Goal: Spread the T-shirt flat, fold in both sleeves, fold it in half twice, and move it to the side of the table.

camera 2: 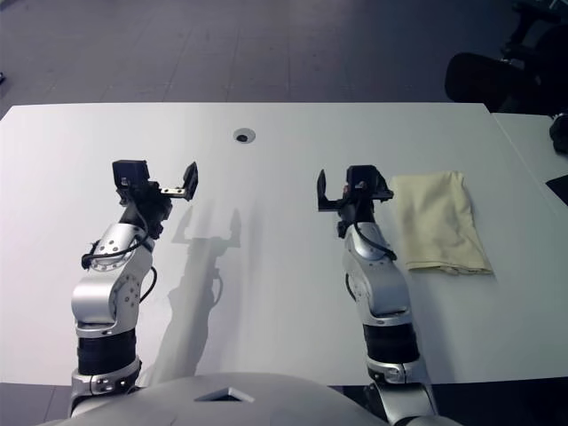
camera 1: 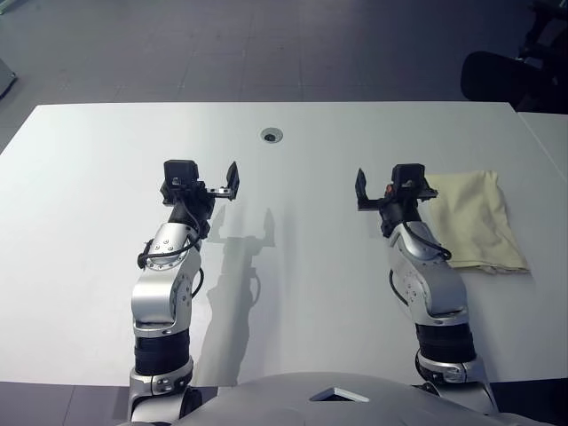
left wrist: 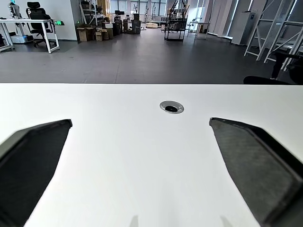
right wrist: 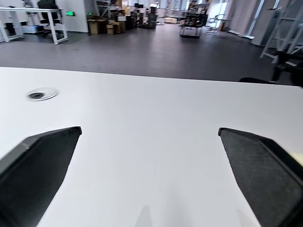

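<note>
Four fingers (left wrist: 255, 165) apart, one T-shirt (camera 1: 470, 222)

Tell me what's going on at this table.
A humanoid robot is working on a pale yellow T-shirt on a white table. The T-shirt lies folded into a compact rectangle at the table's right side, next to the right tool. Neither tool holds anything. The left tool and the right tool both hover open over the tabletop. Judging by how things lie, the folding and the move to the side look done.
</note>
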`<state>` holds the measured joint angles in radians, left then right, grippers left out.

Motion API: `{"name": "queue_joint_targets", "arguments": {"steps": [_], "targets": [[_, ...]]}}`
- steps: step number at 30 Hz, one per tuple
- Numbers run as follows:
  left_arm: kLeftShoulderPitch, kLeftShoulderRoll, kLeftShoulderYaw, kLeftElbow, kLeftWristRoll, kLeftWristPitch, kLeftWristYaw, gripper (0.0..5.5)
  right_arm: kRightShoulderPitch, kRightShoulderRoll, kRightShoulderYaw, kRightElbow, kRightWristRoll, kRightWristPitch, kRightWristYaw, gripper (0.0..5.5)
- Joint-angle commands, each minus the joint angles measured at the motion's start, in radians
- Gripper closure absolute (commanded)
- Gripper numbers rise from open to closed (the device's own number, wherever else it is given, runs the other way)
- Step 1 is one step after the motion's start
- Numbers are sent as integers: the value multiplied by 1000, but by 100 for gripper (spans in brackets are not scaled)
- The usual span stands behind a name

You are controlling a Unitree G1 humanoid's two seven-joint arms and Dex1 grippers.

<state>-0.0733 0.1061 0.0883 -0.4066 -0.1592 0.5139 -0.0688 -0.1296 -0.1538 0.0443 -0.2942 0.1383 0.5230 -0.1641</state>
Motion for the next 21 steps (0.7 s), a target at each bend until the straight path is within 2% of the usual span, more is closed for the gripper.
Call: {"name": "queue_joint_targets", "arguments": {"steps": [1,21], "targets": [[-28,26,18,-2,-6,11,-11,10,-5,-13,-28,-29,-19,35,24,12],[-32,10,34,-5,-9,17,35,10,-39,8,-54,28,-39,62,131,12]]}}
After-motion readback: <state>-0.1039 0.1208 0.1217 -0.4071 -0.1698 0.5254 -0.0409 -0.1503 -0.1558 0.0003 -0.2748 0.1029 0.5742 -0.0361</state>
